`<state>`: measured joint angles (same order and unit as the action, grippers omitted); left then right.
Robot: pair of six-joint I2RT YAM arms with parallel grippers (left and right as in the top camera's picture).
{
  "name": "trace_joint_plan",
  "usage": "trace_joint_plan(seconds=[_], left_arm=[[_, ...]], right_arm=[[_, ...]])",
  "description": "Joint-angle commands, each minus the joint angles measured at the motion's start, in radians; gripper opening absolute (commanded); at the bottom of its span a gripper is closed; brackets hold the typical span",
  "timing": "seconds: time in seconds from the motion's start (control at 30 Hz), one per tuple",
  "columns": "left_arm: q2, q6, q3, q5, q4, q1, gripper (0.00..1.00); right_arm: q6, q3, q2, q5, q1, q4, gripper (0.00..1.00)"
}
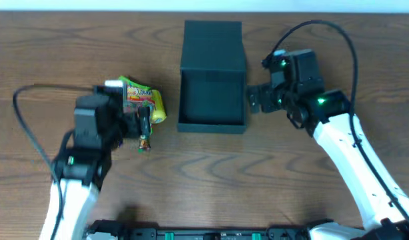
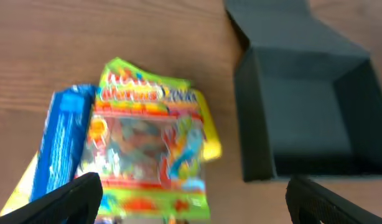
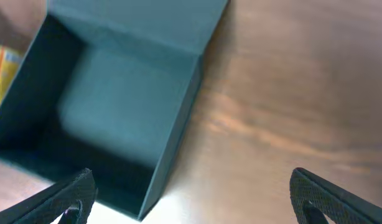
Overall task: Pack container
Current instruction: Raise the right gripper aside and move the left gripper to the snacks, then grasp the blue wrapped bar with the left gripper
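While your left pincer (image 2: 192, 193) hangs spread above the green gummy bag (image 2: 150, 143), lower it centred and pinch only this bag, not the blue packet (image 2: 60, 143) touching it. The container (image 1: 212, 100) stands open on the counter (image 1: 291, 187), near the green gummy bag; the right pincer (image 3: 191, 193), also spread, is beside its right wall. The bag's near edge is just in view.

A robotics lab bench is indicated; a wood-grain worktop (image 1: 204, 187) is flanked by two white-shelled robot arms, the left arm (image 1: 68, 200) and the right arm (image 1: 348, 150); a black cable (image 1: 58, 87) is looped above it; a black mounting rail (image 1: 211, 233) is fixed along its near edge.
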<state>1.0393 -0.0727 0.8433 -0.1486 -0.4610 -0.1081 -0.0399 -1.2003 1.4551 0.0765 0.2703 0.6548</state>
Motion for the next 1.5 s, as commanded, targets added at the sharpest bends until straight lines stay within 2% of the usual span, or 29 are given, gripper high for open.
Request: trace_joint_plan(seconds=[0.0,0.27,0.53,0.8,1.23,1.47], left_arm=[[0.092,0.032,0.047,0.025,0.015,0.003,0.95],[0.133,0.032,0.047,-0.068,0.102,0.003,0.96],[0.256,0.032,0.047,0.049,0.107,0.003,0.95],[0.354,0.033,0.047,0.063,0.103,0.003,0.95],[0.363,0.048,0.048,0.354,0.1,0.003,0.95],[0.338,0.05,0.081,0.423,0.092,0.016,0.96]], right_arm=[[0.013,-0.002,-0.011,-0.001,-0.045,-0.023,0.99],[0.019,-0.002,-0.011,0.0,-0.123,-0.036,0.99],[0.019,-0.002,-0.011,0.0,-0.145,-0.072,0.99],[0.019,-0.002,-0.011,-0.001,-0.146,-0.104,0.99],[0.019,-0.002,-0.011,-0.001,-0.146,-0.132,0.99],[0.019,-0.002,-0.011,-0.001,-0.146,-0.132,0.99]])
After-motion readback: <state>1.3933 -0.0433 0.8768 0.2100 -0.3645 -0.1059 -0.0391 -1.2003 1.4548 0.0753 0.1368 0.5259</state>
